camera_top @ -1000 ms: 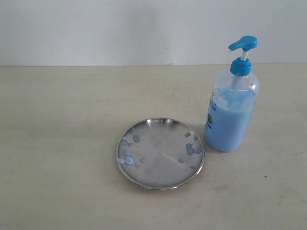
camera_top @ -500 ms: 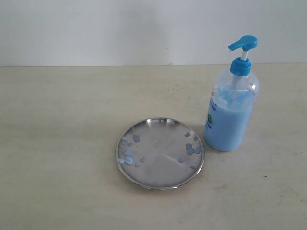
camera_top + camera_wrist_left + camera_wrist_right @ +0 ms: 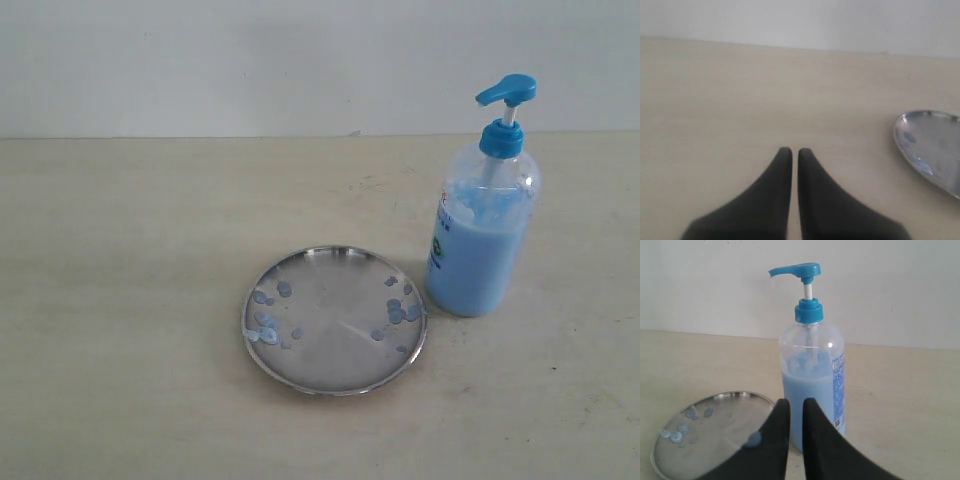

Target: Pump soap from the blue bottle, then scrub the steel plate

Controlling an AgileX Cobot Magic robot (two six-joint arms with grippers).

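Note:
The blue bottle stands upright on the table, its bright blue pump head raised, light blue soap filling its lower part. Just to its left lies the steel plate, round and shiny, with small blue soap blobs on both sides. Neither gripper shows in the exterior view. The right gripper is shut and empty, hanging in front of the bottle with the plate beside it; a soap blob on the plate shows behind one finger. Over bare table the left gripper is shut, the plate's rim off to one side.
A pale wooden table carries everything, with a white wall along its far edge. Only the bottle and the plate stand on it.

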